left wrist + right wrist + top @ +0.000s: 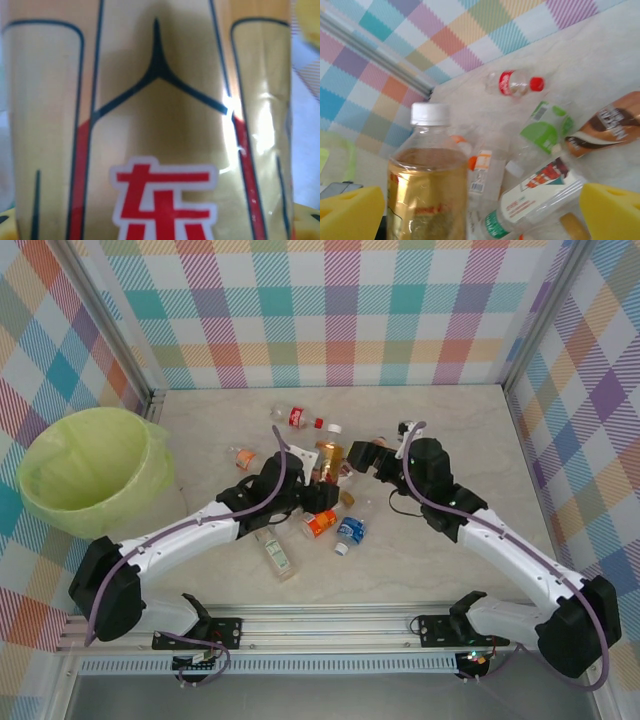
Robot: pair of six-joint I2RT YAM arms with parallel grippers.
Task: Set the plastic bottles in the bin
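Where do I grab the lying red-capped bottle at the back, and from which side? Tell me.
Grip the red-capped bottle across its labelled middle, coming down from above. It lies on its side on the table, apart from the other bottles, so both long flanks are free; the cap end is narrower.

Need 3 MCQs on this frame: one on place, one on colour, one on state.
1. Where is the bin in the top view?
A) far left side
B) far right side
C) between the two arms

2. What colour is the cap on the upright golden bottle?
A) red
B) white
C) blue

3. What state is the right gripper in?
A) shut on a bottle
B) shut, empty
C) open

Key:
1. A, it sits at the far left, beyond the left arm.
2. B, the right wrist view shows it white.
3. C, its yellow pads stand far apart.
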